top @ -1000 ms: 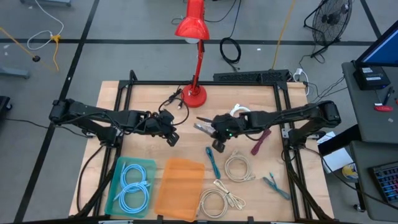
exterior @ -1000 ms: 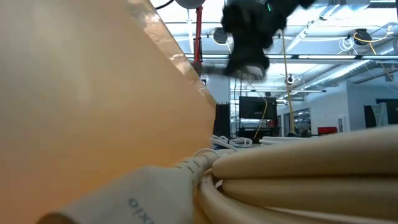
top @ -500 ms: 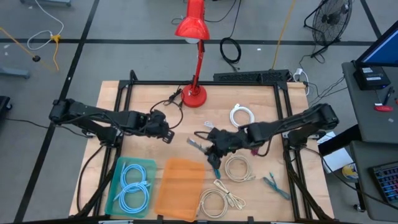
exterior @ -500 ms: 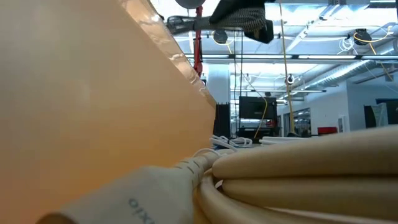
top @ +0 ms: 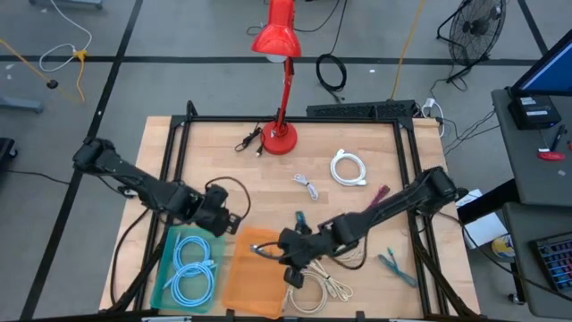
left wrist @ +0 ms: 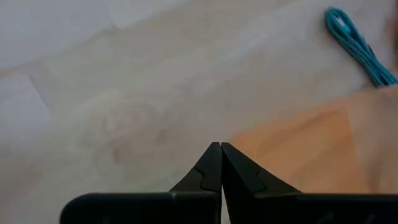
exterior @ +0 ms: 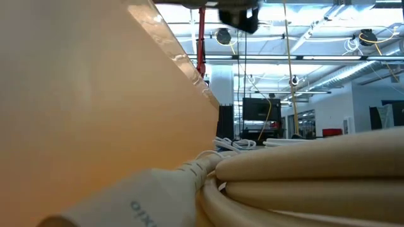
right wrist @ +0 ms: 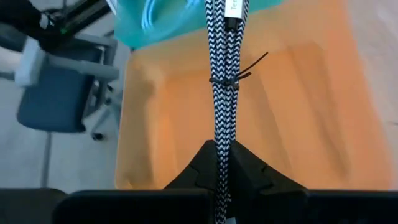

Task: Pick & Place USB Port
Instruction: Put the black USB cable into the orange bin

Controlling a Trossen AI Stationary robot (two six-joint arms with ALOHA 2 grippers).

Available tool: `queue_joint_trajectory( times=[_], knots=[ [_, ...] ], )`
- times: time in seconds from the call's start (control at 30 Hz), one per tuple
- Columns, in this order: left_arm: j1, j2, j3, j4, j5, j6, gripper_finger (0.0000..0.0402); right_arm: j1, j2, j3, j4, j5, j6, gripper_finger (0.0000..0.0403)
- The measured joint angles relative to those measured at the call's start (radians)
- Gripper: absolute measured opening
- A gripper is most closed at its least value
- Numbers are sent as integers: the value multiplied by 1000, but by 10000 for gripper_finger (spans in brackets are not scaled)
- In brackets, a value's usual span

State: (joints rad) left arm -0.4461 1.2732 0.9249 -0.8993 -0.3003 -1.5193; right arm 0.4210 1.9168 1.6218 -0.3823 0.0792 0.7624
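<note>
The wooden counter (top: 357, 134) is framed by black rails, and a red lamp (top: 279, 89) is stood at its far edge. At the near edge two bins are set side by side: a teal bin (top: 165, 259) at the left, in which coiled blue cables (top: 192, 268) are laid, and an orange bin (top: 246, 286) just to its right.

The right arm is stretched low across the counter from the right side toward the near middle. Its right hand (top: 284, 253) is held over the right edge of the orange bin, and it is clenched on a black-and-white braided cable (right wrist: 224, 81). In the right wrist view that cable is seen pinched between the dark fingers (right wrist: 202, 165), hung straight over the inside of the orange bin and bound by a thin black tie.

The left arm is reached in from the left side. Its left hand (top: 219, 215) is held just past the far edge of the two bins, above bare wood, and it is clenched on nothing; in the left wrist view the two fingers (left wrist: 211, 171) are pressed together with counter, part of the orange bin and a teal cable beyond them.

Right of the orange bin beige coiled cables (top: 313, 291) are laid, touching one another. A teal cable (top: 300, 218) is laid beside them, a white coiled cable (top: 350, 167) sits farther back, a small grey cable (top: 307, 185) lies in the middle, and a dark red cable (top: 380, 194) is near the right rail.
</note>
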Motion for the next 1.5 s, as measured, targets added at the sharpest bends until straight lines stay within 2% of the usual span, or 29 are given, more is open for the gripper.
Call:
queue_joint_trajectory(
  times=[0.2,0.33,0.57,0.73,0.8,0.87,0.93,1.0,1.17,1.5],
  knots=[
    [-86,0,0,-20,-42,-63,4,-45,87,51,1,-27,-37,8],
    [-128,0,0,-21,-42,-63,2,-89,134,101,2,-30,-66,8],
    [-201,0,0,-81,-44,-56,2,-135,187,112,-47,-5,-121,7],
    [-264,-44,0,-148,-131,-110,2,-140,216,111,-53,-8,-103,7],
    [-299,-84,0,-116,-216,-24,3,-140,215,111,-53,-15,-96,7],
    [-332,-127,0,-1,-279,181,6,-139,214,111,-49,-25,-92,7],
    [-351,-162,0,129,-267,395,5,-140,214,111,-49,-31,-74,7],
    [-347,-187,0,178,-221,488,2,-139,214,111,-49,-31,-72,7],
    [-340,-203,0,146,-203,458,6,-139,214,111,-53,-29,-100,7],
    [-341,-193,0,150,-249,432,6,-152,214,111,-96,-52,-146,7]
  ],
)
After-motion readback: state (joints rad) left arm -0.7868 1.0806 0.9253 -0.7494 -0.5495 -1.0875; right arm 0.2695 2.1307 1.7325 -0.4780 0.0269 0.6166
